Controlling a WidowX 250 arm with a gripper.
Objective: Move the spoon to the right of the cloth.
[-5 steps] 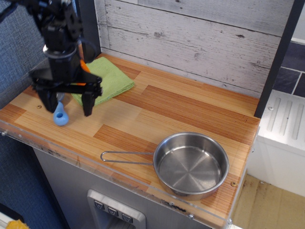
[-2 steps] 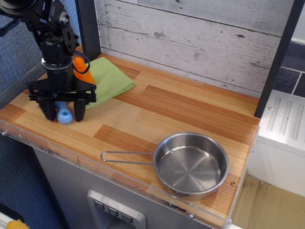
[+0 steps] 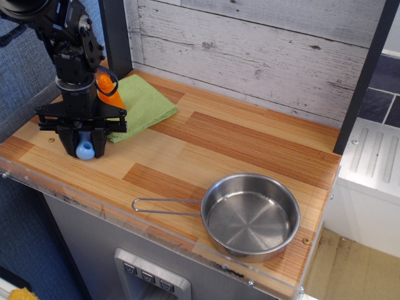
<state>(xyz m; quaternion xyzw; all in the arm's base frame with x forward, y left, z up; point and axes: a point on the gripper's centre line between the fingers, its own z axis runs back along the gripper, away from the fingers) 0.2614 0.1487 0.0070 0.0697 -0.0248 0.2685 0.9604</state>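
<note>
The gripper stands low over the front-left corner of the counter, its jaws drawn in close on either side of the spoon. Only the light-blue end of the spoon shows between them; you cannot tell from this view whether the pads are pressing on it or merely flank it. The spoon lies on the wood just in front of the cloth, near its left front edge, and the bowl end is hidden under the gripper.

Expect the spoon to be light and rigid, with a chunky plastic handle that is probably smooth and somewhat slippery. Take it across the thick part of the handle, squarely, so it does not pivot or squirt out as you lift. It looks in no way fragile. The cloth is soft and will drag or bunch if you brush it in passing, so carry the spoon clear above it.

Count: one spoon, one cloth, one carrot resting at the cloth's left edge behind the arm, one pan at the front right, well apart from the rest.
</note>
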